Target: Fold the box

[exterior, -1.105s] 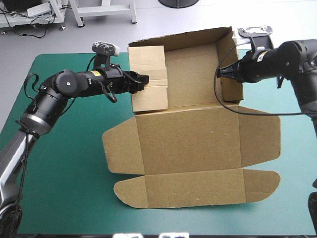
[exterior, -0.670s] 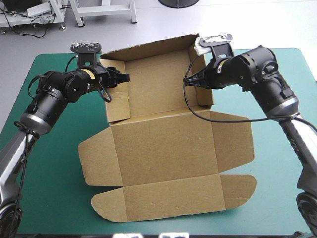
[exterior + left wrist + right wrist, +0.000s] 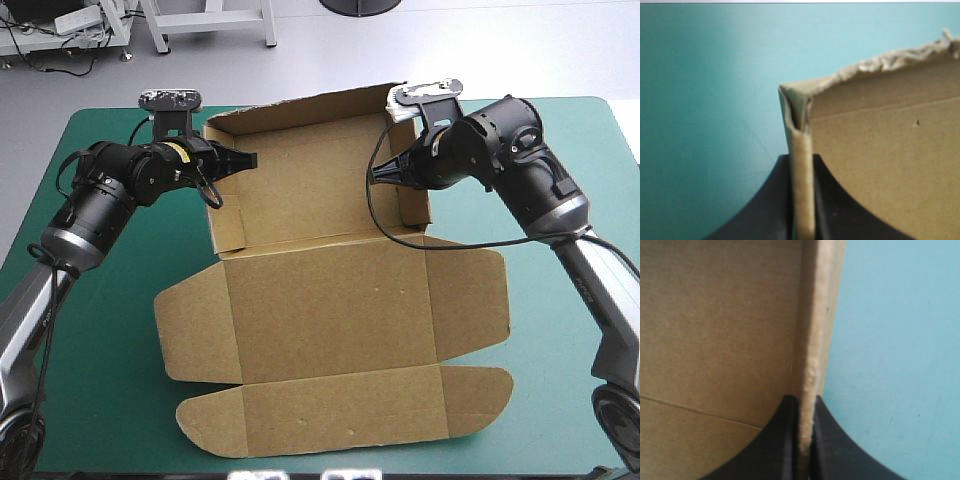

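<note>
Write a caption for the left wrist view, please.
Left jaws shut on a raised wall of the brown box, teal-green cover behind.

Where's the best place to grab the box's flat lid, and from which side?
Probably the long front flap of the lid, at its free near edge, coming low from the table's near side: it lies flat, hinged on a crease, and nothing covers it.

Box (image 3: 330, 300): brown board, plain and unprinted; fold creases darker; cut edges paler tan, whitish along the far wall's rim.
Desk (image 3: 110, 350) cover around the box: teal-green, uniform, unpatterned.
Left jaws, right jaws: black, unmarked.
Left arm (image 3: 105, 195), right arm (image 3: 520, 160) flanking the box: black shells, silver-grey lower links.
</note>
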